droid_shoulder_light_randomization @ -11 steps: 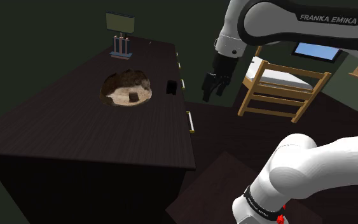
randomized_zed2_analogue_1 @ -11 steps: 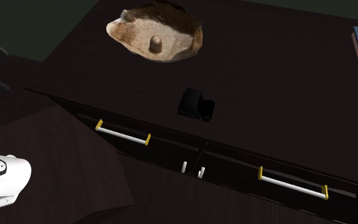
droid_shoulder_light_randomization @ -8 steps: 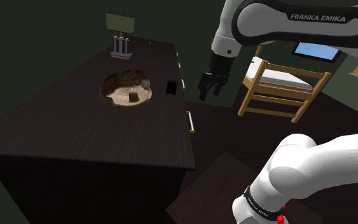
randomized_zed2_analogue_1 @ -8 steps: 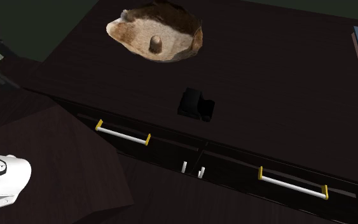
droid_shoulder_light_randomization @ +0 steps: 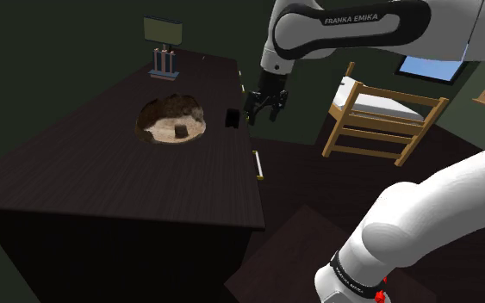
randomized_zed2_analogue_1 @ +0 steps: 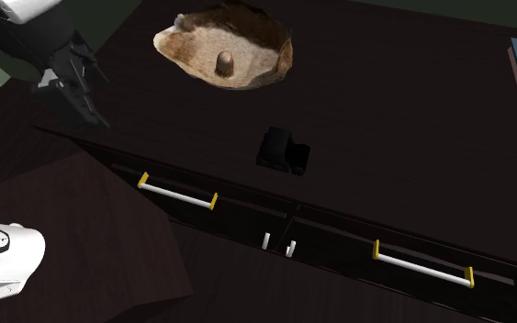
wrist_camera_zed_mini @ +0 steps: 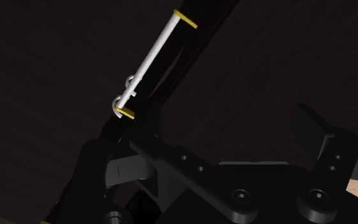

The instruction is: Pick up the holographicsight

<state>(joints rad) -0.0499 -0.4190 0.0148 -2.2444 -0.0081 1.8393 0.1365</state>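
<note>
The holographic sight is a small black block on the dark dresser top, close to the drawer-side edge. In the second exterior view the sight sits just behind the edge, between the two drawer handles. My black gripper hangs open in the air to the shoulder view's right of the sight, near the dresser's edge and not touching it. In the second exterior view the gripper is well to the left of the sight. The wrist view shows the gripper with its fingers apart and nothing between them.
A rough brown bowl holding a small dark piece stands behind the sight. A small stand with upright sticks and a green sign are at the far end. White drawer handles line the front. A wooden bed frame stands beyond.
The arm has swung to the shoulder view's left, bringing the gripper from over the floor to the dresser's edge beside the sight. It has come into the second exterior view at upper left.
</note>
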